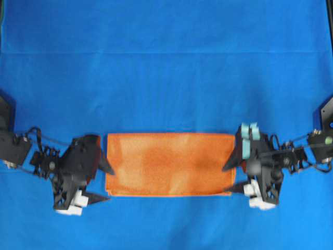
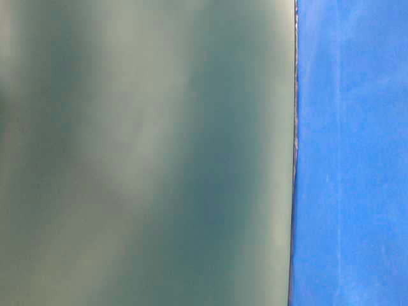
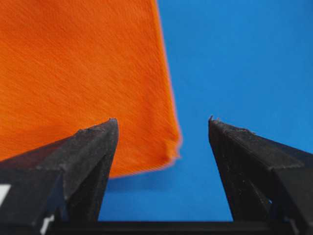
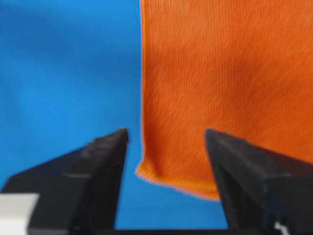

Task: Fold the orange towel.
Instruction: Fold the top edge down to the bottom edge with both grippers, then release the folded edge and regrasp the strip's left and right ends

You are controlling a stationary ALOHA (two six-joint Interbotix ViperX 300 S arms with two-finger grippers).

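Blue cloth (image 1: pixel 166 62) bears one orange towel (image 1: pixel 169 164), two grippers beside.

Both arms are built of matte black parts, and thin black cables are looped along each forearm in the overhead view. The left gripper (image 1: pixel 105 183) is fitted with black, wedge-shaped fingers (image 3: pixel 90 147) tapering to points, and a white block is mounted beneath its housing. The right gripper (image 1: pixel 232 178) is finished likewise, with pale teal pieces and a white block seen on its body.
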